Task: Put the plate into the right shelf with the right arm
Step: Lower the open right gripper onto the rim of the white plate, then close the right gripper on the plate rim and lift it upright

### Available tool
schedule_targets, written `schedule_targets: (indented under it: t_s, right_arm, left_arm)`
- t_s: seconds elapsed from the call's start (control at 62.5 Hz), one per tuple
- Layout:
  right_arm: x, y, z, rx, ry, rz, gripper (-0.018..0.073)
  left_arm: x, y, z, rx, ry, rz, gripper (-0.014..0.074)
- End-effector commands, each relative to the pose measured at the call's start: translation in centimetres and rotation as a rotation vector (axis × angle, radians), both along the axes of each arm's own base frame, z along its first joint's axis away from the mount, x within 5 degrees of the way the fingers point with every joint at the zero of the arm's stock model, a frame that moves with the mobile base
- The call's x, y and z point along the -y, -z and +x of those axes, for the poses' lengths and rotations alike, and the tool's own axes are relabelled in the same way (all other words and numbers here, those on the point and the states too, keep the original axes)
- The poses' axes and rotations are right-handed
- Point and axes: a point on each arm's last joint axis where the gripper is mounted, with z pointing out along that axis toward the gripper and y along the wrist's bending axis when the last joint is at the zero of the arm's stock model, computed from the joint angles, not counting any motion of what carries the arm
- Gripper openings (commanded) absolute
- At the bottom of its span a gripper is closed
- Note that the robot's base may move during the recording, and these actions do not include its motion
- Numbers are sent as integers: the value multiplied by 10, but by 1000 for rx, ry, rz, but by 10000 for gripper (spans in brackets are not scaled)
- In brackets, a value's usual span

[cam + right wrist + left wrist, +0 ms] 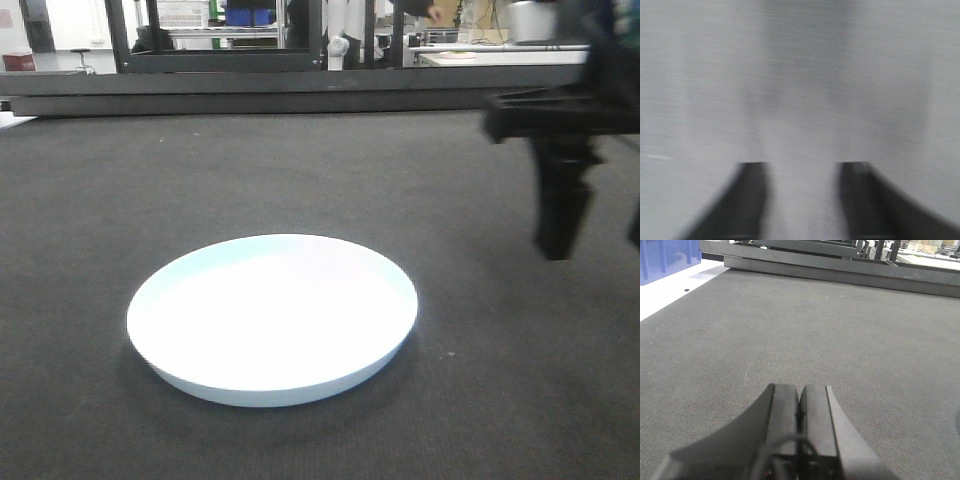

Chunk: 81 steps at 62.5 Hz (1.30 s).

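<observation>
Plate (272,318) at frame centre looks stiff, slick and breakable; right gripper (802,169), jaws apart, should pinch its low rim.

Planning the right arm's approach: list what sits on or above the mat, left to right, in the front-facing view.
plate → right claw, open above the grey mat

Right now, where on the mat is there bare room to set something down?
The dark grey textured mat lies bare between the round white glossy plate and the black far rail, left of the plate, and ahead of the shut left gripper. Tightest is right of the plate, where the open right gripper hangs.
</observation>
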Motion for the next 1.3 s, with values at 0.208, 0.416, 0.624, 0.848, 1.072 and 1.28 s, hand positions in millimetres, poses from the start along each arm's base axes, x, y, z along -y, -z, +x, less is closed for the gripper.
schedule_targets:
  t_s: [0.208, 0.416, 0.624, 0.848, 1.072, 1.28]
  right_arm:
    - [-62, -6, 27, 32, -68, 54, 505]
    - [-87, 5, 35, 0, -99, 64, 505]
    - [-93, 19, 39, -33, -91, 70, 474]
    - [-93, 22, 40, -54, -60, 65, 202]
    - [-91, 7, 38, -26, -62, 76, 54]
    - [-79, -33, 27, 109, -93, 134, 54]
  left_arm:
    - [-1, -5, -1, 89, -9, -18, -128]
    - [-1, -5, -1, 89, -9, -18, -128]
    - [-1, -5, -1, 89, -9, -18, -128]
    - [-1, -5, -1, 89, -9, -18, -128]
    - [-1, -5, -1, 89, -9, -18, -128]
    - [-1, -5, -1, 89, -9, -18, -128]
